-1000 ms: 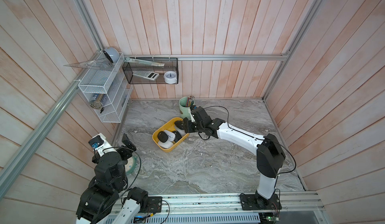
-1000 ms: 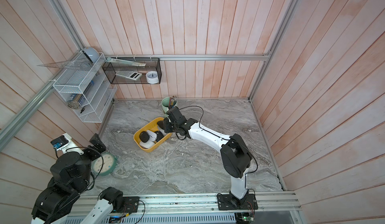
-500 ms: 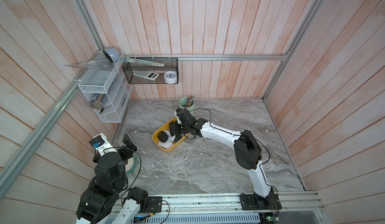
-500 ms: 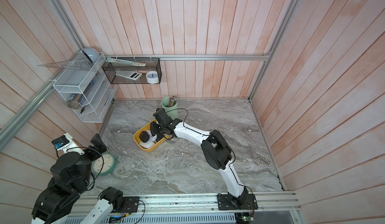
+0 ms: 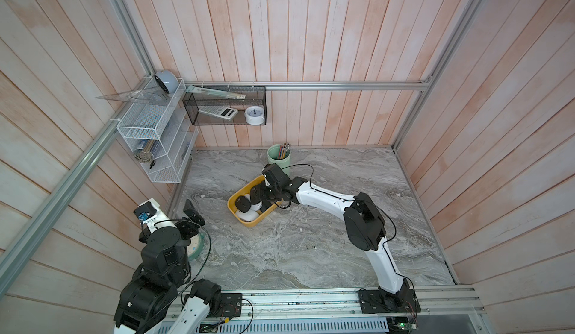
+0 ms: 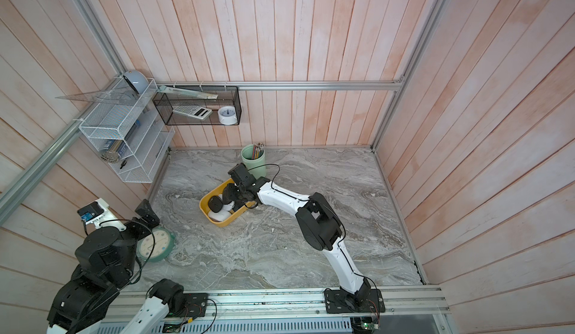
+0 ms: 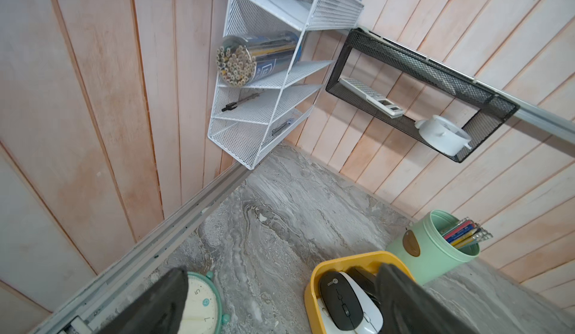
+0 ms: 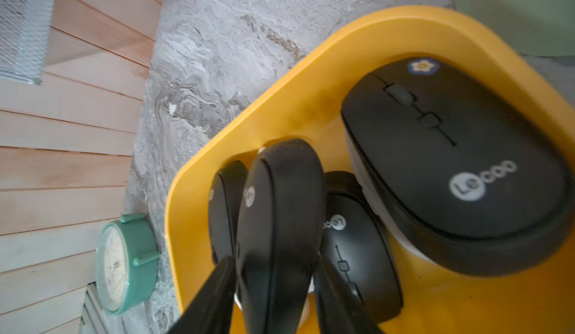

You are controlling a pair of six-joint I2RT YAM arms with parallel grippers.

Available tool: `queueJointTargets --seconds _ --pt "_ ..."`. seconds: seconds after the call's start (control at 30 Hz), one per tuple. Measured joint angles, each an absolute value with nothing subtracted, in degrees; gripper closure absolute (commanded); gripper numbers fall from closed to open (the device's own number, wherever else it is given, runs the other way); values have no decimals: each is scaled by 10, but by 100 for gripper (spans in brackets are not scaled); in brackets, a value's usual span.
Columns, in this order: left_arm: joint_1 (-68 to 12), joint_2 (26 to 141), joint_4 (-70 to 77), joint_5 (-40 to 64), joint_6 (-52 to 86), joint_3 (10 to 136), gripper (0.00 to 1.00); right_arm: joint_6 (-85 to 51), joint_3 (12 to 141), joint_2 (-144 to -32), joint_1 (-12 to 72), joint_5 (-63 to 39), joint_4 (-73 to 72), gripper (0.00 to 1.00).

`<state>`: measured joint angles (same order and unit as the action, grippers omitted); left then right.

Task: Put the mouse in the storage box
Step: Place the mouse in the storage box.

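Note:
The yellow storage box (image 5: 231, 202) (image 6: 203, 203) sits left of centre on the marble floor with several black and white mice in it. My right gripper (image 5: 259, 194) (image 8: 273, 257) reaches down into it. A black mouse (image 8: 280, 208) stands on edge between its fingers, low in the box beside another black mouse (image 8: 451, 161). Both fingers lie close against its sides; whether they still press it does not show. My left gripper (image 5: 193, 215) (image 7: 281, 270) hangs open and empty near the left wall, apart from the box (image 7: 311, 285).
A green clock (image 6: 155, 243) lies on the floor under the left arm. A green pencil cup (image 5: 279, 158) stands just behind the box. A white wire rack (image 5: 155, 136) and a black mesh basket (image 5: 224, 105) hang on the walls.
The right arm has swung left from beside the pencil cup to over the box and brought the mouse down among the others. The left arm has not moved.

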<state>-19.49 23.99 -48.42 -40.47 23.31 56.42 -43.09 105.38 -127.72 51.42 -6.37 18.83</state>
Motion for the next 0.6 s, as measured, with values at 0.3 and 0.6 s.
queueJointTargets --seconds 0.3,0.6 --pt "-194 246 -483 -403 233 564 0 -415 1054 -1277 512 -27 221 37" --pt "-187 259 -480 -394 231 563 0 -357 967 -1169 514 26 240 33"
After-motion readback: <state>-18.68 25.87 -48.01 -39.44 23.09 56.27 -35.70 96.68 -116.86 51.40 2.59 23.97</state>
